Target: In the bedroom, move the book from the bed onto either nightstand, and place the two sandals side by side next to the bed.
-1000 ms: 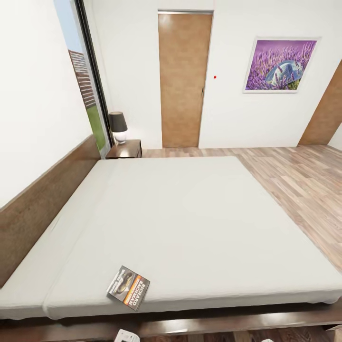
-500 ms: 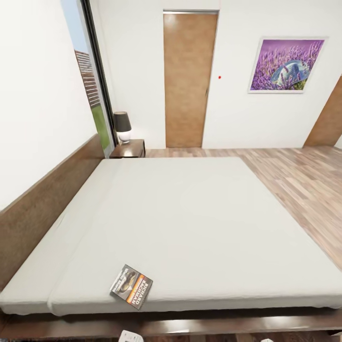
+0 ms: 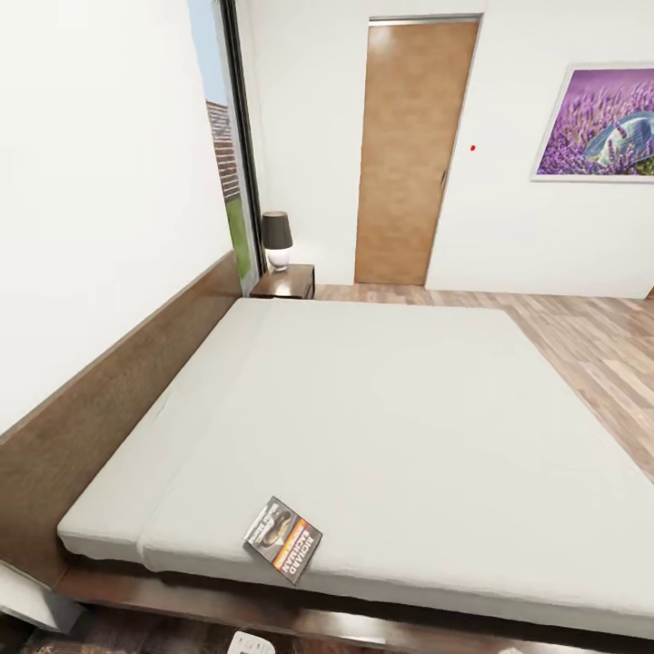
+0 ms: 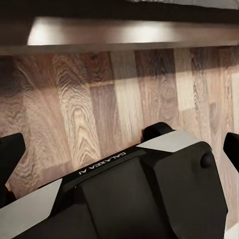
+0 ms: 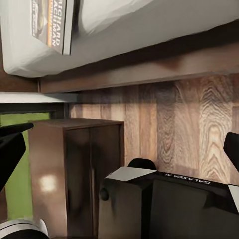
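Left gripper [image 4: 119, 154]: fingers spread wide at the edges of the left wrist view, nothing between them, hanging over the plank floor [image 4: 99, 109] beside the dark bed frame [image 4: 124, 35].
Right gripper [image 5: 119, 149]: fingers likewise spread apart and empty, over the floor near the bed's near edge.
Book [image 3: 282, 539]: lies flat on the mattress, close to the near edge and toward the headboard side; dark cover with an orange band and white lettering. The right wrist view catches it too, at the mattress edge.
Bed [image 3: 381, 400]: large, low, whitish-grey mattress on a dark brown frame; brown headboard [image 3: 109, 381] runs along the left wall.
Near nightstand [image 5: 74, 169]: reddish-brown, standing on the floor just beside the bed frame, seen in the right wrist view.
Far nightstand [image 3: 284, 282]: at the far corner of the bed, by the window [image 3: 227, 136].
Lamp [image 3: 276, 240]: dark shade, stands on the far nightstand.
Door [image 3: 413, 154]: plain brown, shut, in the far wall.
Picture [image 3: 598, 123]: purple lavender, right of the door.
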